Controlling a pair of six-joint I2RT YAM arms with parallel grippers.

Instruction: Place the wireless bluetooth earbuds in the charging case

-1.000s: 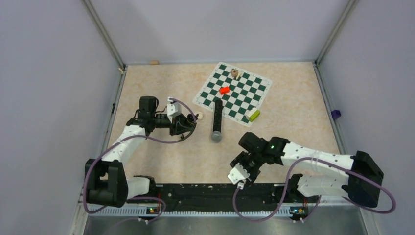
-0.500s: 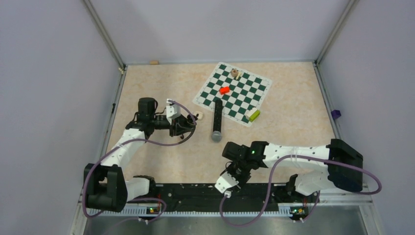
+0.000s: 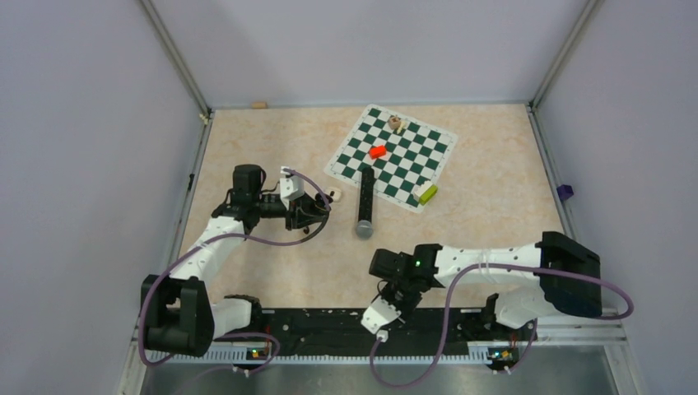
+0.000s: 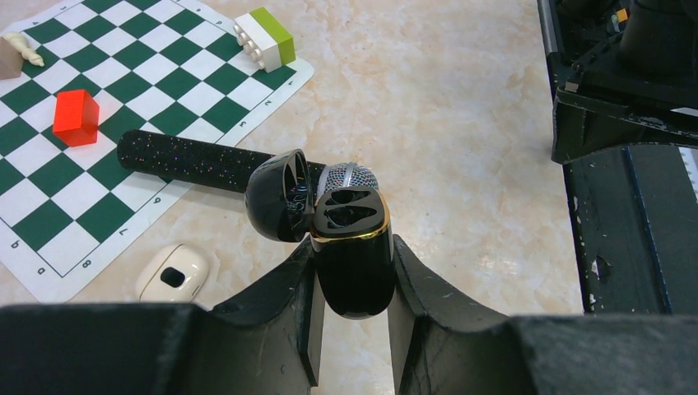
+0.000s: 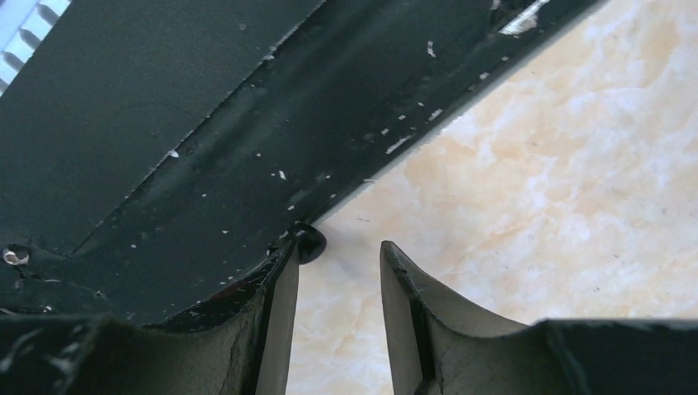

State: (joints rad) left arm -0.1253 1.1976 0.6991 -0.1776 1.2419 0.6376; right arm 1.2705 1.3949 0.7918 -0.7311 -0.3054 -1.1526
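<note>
While the left hand (image 4: 352, 245) pinches the black charging case (image 4: 354, 276) upright above the bench (image 4: 461, 123), its lid swung back and both wells apparently empty, the step in hand falls to the right hand (image 5: 337, 247): picking up a bud. Its fingers stand apart with only bare bench between them, low at the near edge beside the black rail (image 5: 165, 123). A small dark round thing, most likely a black earbud (image 5: 310, 241), lies tight against the rail's edge. It sits just off the tip of the finger nearer the rail, not between the two. To take it well, the hand should shift toward the rail until the bud is centred in the gap, then close gently. Closing where it is would probably nip nothing, or flick the bud under the rail. The rail leaves little room for the inner finger, so a slight tilt away may help. A white case (image 4: 171, 273) lies near the microphone (image 4: 197, 160), well apart from this work.
</note>
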